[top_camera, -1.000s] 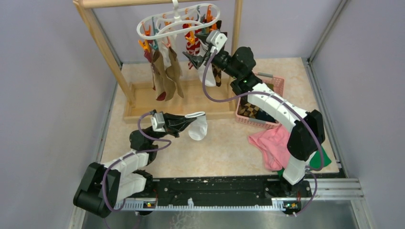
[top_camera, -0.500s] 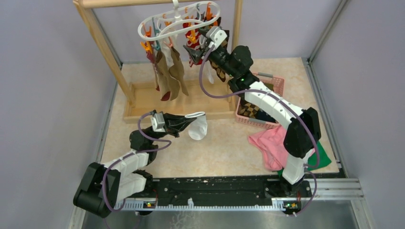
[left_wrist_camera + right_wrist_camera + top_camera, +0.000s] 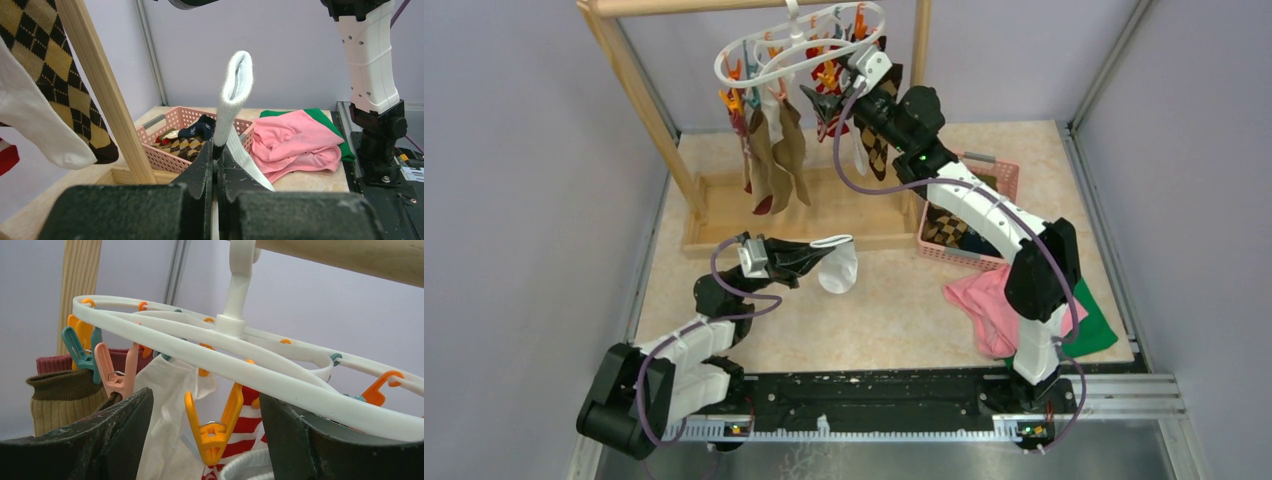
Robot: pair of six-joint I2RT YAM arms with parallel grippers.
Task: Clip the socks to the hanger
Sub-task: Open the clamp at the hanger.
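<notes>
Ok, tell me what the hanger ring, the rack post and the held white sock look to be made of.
Hanger ring: likely moulded plastic, white and smooth, with a slight sheen and rounded edges.
Rack post: wood, pale and seemingly unvarnished, with straight grain lines showing.
White sock: soft knit fabric, matte, with a fuzzy cuff edge; the exact fibre cannot be told.

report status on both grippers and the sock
Left gripper shut on white sock. Right gripper open, orange clip lined up between fingers, under the hanger. Striped sock hangs just behind that clip.
</notes>
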